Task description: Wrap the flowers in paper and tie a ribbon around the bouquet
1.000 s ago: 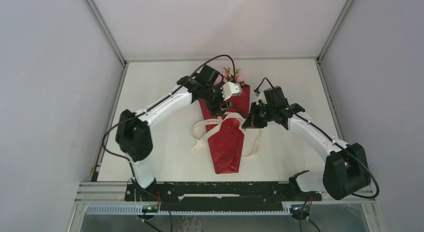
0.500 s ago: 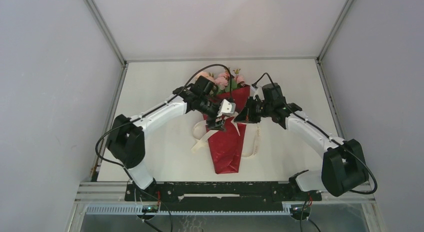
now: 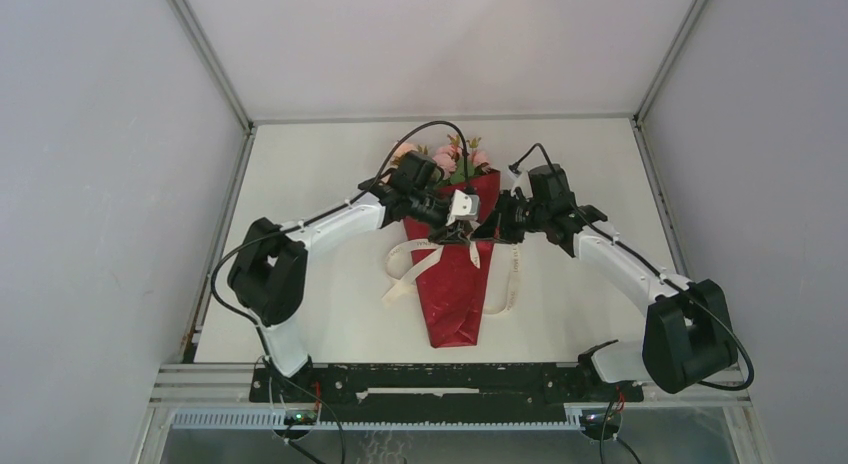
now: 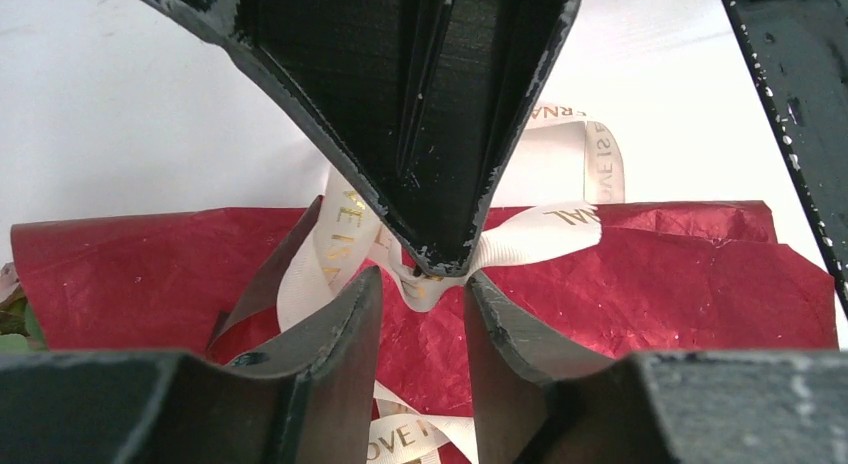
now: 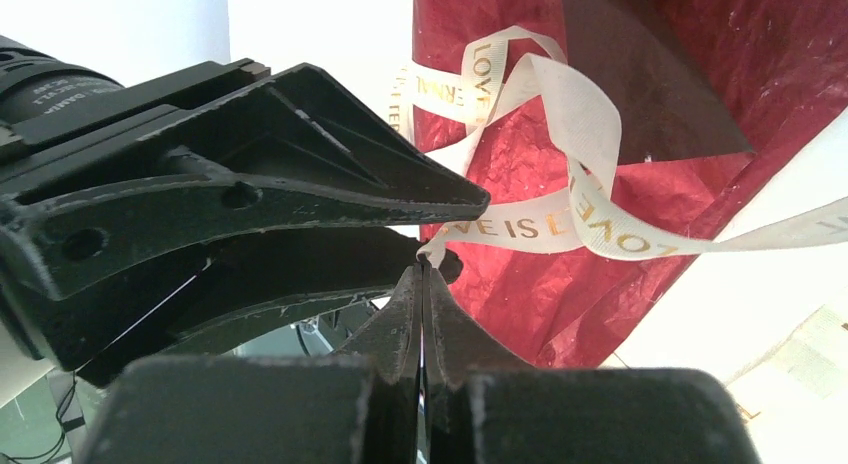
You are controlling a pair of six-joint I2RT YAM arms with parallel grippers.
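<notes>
Between the fingertips of the left pincer (image 4: 422, 284) sits a twisted bit of the ribbon (image 5: 585, 124). Its jaws stand part-way apart and flank that twist closely; whether the pads press on it cannot be told. Opposite, tip to tip, the right pincer (image 5: 422, 279) is closed tight, with a fold of the ribbon nipped at its very point.

Under both pincers the bouquet (image 3: 455, 284) lies flat on the white table (image 3: 320, 174). Its cone of red crinkly paper (image 4: 660, 284) tapers toward the arms' bases. The flowers (image 3: 445, 159), pink with green leaves, stick out of the wide end on the far side of the pincers.

From the pinched spot the ribbon runs out in loops across the paper, and loose tails lie on the table on either side of the cone. Gold capitals are printed along it. "LOVE" reads plainly on two stretches beside the right pincer, "IS" follows on one, and "ERNAL" shows on a loop farther off. Just beyond the left pincer, "VE IS" can be read on another loop.
</notes>
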